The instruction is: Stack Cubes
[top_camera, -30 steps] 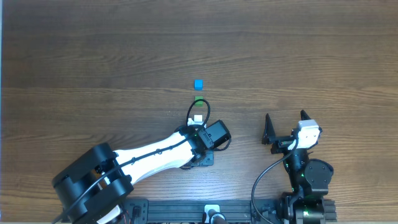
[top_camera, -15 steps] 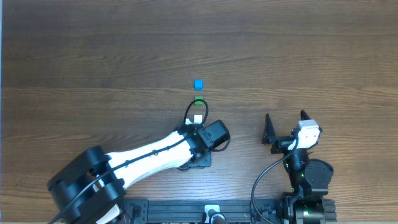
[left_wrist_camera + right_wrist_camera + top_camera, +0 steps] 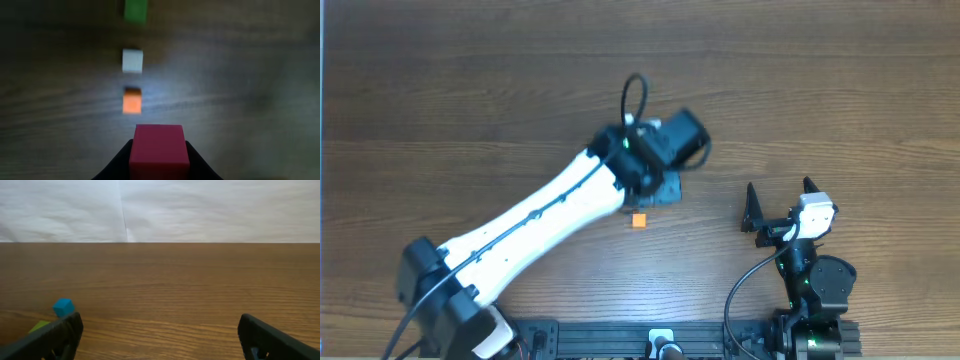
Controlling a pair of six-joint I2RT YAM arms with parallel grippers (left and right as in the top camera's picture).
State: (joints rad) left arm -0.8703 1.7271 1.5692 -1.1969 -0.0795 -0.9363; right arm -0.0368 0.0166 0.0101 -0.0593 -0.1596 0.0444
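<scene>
Near the orange cube (image 3: pixel 132 103), the left gripper (image 3: pixel 159 156) has its jaws clamped on a red cube (image 3: pixel 159 142) by opposite flat faces; it is likely light, rigid and smooth. The right gripper (image 3: pixel 778 192) has its jaws spread.

Left tool (image 3: pixel 159 161) lifted, moved farther up table with red cube (image 3: pixel 158 149); orange cube (image 3: pixel 638 221) now exposed.

Three views, one table (image 3: pixel 470 80)
We look straight down from overhead; left wrist peers down close, sharing the orange cube (image 3: pixel 638 221); right wrist faces low across
</scene>
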